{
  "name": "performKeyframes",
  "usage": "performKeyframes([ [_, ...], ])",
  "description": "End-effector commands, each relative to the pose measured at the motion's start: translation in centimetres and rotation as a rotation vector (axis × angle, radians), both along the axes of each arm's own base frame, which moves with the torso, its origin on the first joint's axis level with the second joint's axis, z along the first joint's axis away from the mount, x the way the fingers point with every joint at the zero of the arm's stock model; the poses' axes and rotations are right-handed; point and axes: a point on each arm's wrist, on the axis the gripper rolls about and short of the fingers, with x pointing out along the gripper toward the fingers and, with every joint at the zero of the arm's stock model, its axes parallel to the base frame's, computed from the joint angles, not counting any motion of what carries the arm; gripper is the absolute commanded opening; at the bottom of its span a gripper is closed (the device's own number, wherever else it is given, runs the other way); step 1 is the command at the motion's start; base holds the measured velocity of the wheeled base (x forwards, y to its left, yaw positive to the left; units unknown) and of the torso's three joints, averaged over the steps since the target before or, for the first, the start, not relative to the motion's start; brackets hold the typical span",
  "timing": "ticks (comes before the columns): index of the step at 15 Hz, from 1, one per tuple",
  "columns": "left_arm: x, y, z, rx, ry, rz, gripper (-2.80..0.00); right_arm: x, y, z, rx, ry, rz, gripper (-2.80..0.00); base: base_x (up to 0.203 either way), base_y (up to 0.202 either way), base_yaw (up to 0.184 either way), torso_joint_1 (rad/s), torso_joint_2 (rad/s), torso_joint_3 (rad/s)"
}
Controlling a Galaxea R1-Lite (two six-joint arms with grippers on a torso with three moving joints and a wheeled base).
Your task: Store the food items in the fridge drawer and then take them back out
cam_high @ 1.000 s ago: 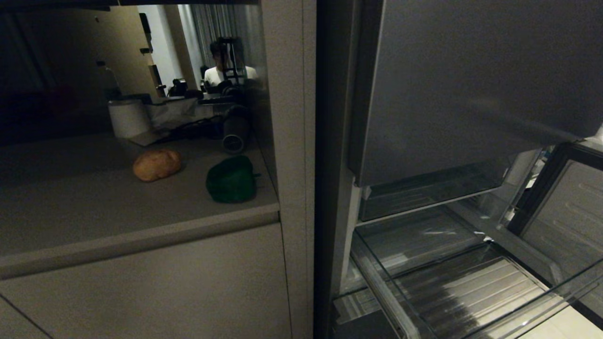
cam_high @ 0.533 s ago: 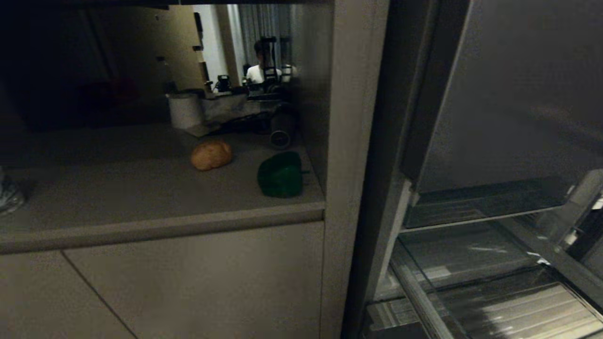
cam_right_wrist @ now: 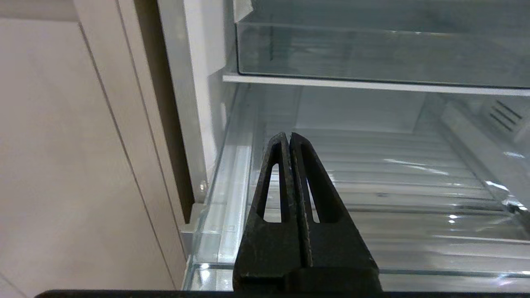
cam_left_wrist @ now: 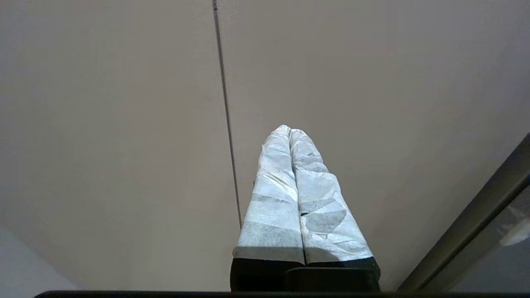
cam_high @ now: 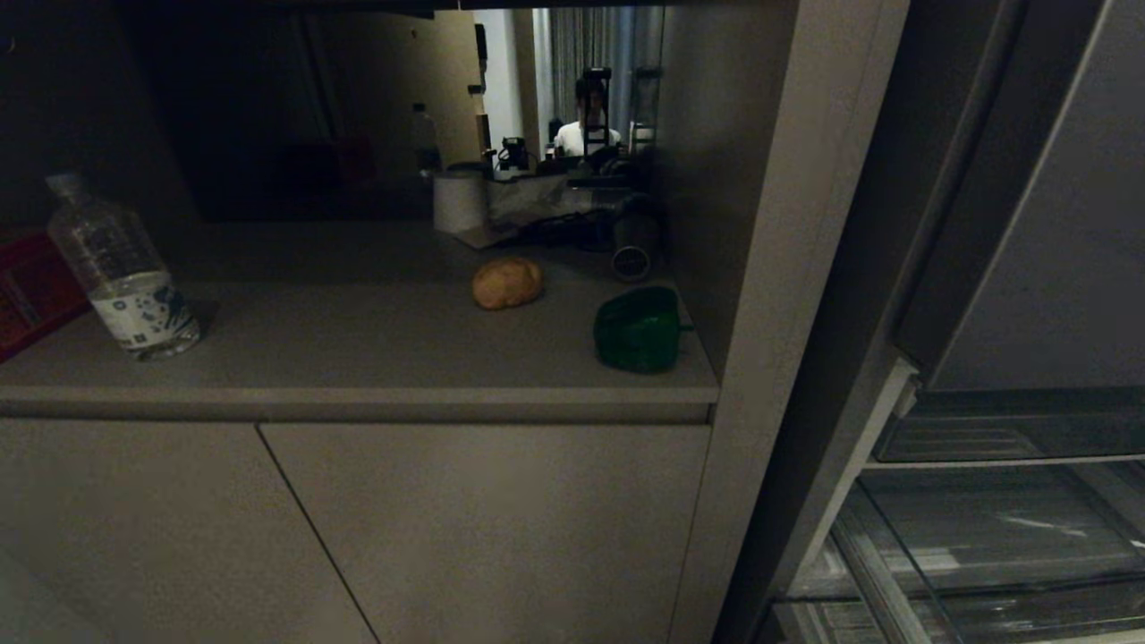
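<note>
Both grippers sit pressed together and empty: the left gripper [cam_left_wrist: 290, 130] faces a cabinet door [cam_left_wrist: 124, 124], the right gripper [cam_right_wrist: 287, 136] the pulled-out fridge drawer [cam_right_wrist: 372, 194], probably ready for loading. The potato [cam_high: 507, 283] waits on the counter [cam_high: 358, 358] beside 1 green pepper [cam_high: 638, 329].

— Dim in here, isn't it?
— Yes. A pale countertop [cam_high: 358, 358] over flat cabinet doors [cam_high: 483, 528], dark recess behind, and curtains [cam_high: 599, 40] reflected in the mirrored back panel.
</note>
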Motion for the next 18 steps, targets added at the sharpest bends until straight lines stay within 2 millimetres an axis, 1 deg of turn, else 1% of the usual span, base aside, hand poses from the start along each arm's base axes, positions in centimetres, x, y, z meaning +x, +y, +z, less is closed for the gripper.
performKeyframes([
  [1, 0.0, 0.0, 0.0, -0.001, 0.0, 0.001, -2.8, 0.2, 0.0, -0.8, -0.004, 0.029, 0.002, -2.8, 0.0, 0.0, 0.0, 0.0, 0.0, 0.0],
  [7, 0.0, 0.0, 0.0, 0.0, 0.0, 0.001, -2.8, 0.2, 0.0, -0.7, -0.006, 0.015, 0.003, -2.8, 0.0, 0.0, 0.0, 0.0, 0.0, 0.0],
  [8, 0.0, 0.0, 0.0, 0.0, 0.002, 0.001, -2.8, -0.1, 0.0, 0.5, -0.01, -0.055, 0.011, -2.8, 0.0, 0.0, 0.0, 0.0, 0.0, 0.0],
  [10, 0.0, 0.0, 0.0, -0.001, 0.001, 0.001, -2.8, -1.2, 0.2, 4.7, -0.024, -0.176, 0.084, -2.8, 0.0, 0.0, 0.0, 0.0, 0.0, 0.0],
  [11, 0.0, 0.0, 0.0, 0.0, 0.001, 0.001, -2.8, -1.4, 0.3, 7.0, -0.032, -0.172, 0.141, -2.8, 0.0, 0.0, 0.0, 0.0, 0.0, 0.0],
  [12, 0.0, 0.0, 0.0, 0.0, 0.002, 0.001, -2.8, -1.0, 0.5, 8.8, -0.036, -0.135, 0.206, -2.8, 0.0, 0.0, 0.0, 0.0, 0.0, 0.0],
  [13, 0.0, 0.0, 0.0, 0.0, 0.001, 0.001, -2.8, -0.2, 0.7, 10.2, -0.035, -0.074, 0.307, -2.8, 0.0, 0.0, 0.0, 0.0, 0.0, 0.0],
  [14, 0.0, 0.0, 0.0, 0.0, 0.0, 0.001, -2.8, 1.1, 0.9, 11.1, -0.019, 0.005, 0.418, -2.8, 0.0, 0.0, 0.0, 0.0, 0.0, 0.0],
  [16, 0.0, 0.0, 0.0, 0.0, 0.001, 0.001, -2.8, 3.8, 1.3, 12.2, 0.024, 0.143, 0.619, -2.8, 0.0, 0.0, 0.0, 0.0, 0.0, 0.0],
  [18, 0.0, 0.0, 0.0, 0.0, 0.002, 0.001, -2.8, 6.3, 1.5, 13.5, 0.064, 0.231, 0.776, -2.8, 0.0, 0.0, 0.0, 0.0, 0.0, 0.0],
])
